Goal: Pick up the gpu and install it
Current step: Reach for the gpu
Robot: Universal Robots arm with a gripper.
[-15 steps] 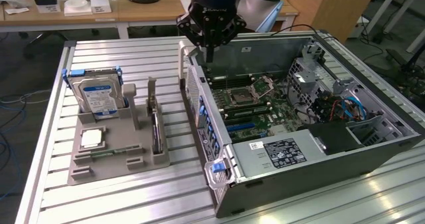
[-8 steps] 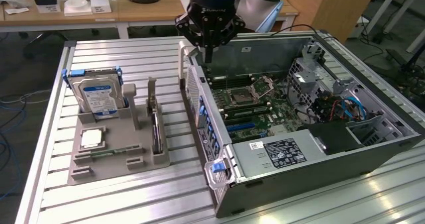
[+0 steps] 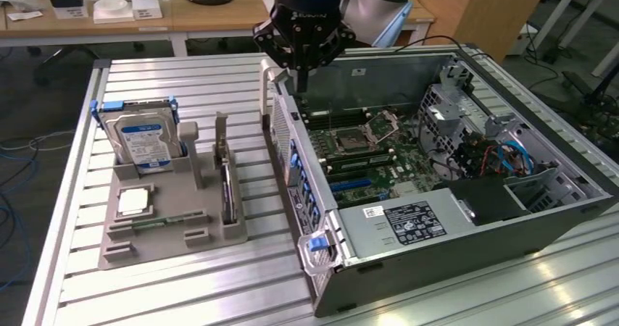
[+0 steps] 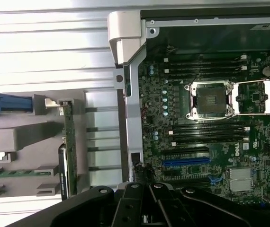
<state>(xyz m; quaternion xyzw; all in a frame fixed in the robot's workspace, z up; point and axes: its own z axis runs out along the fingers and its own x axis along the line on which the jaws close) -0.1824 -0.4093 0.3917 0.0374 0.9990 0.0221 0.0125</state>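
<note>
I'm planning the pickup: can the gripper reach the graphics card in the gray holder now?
Probably yes. The graphics card stands on edge in the gray holder, nothing over its top edge; the gripper hangs above the computer case's rim, off to one side.

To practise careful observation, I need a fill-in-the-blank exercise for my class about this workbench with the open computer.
The hard drive has a ____ frame. The graphics card stands in the grey holder, between the hard drive and the ____. The claw hangs above the edge of the open case, holding ____.
Missing words: blue; computer; nothing.
</note>
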